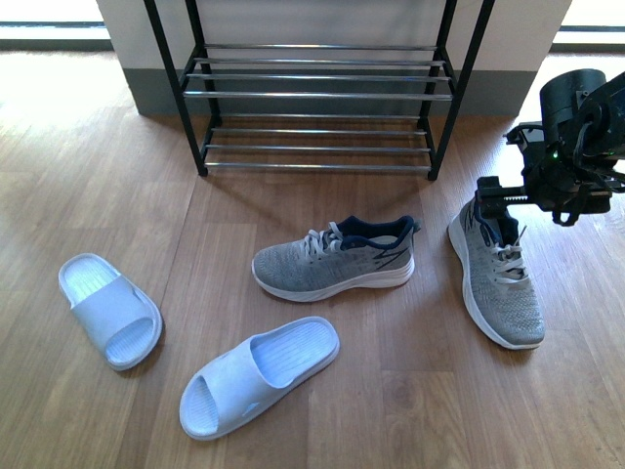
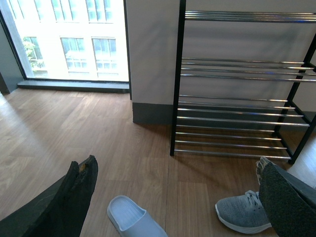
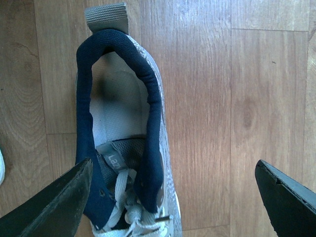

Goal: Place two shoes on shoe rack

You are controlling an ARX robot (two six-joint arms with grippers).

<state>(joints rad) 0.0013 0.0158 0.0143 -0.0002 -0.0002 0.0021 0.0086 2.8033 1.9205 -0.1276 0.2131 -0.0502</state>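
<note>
- One grey sneaker (image 1: pixel 498 278) stands upright on the wooden floor (image 1: pixel 293 210) in front of the shoe rack (image 1: pixel 322 95). It is just past the rack's right leg, with its heel towards the rack and its toe away.
- The second sneaker (image 1: pixel 337 259) lies in front of the rack's middle, side-on to it. No shoe is seen on the rods in view.
- The right tool (image 3: pixel 173 164) hangs above the first sneaker's heel opening, spread wide and holding nothing.
- One finger sits over the navy collar. The other is well out over bare floor, so the shoe is off-centre.
- Before closing, the tool is best shifted so the collar wall or heel lies between both fingers, then lowered. Otherwise only one finger is likely to meet the shoe, and the knit may slip.
- The left tool (image 2: pixel 177 163) is also wide and empty, facing the rack.
- Two pale slides (image 1: pixel 259 376) lie farther from the rack than either sneaker and can be left alone.
</note>
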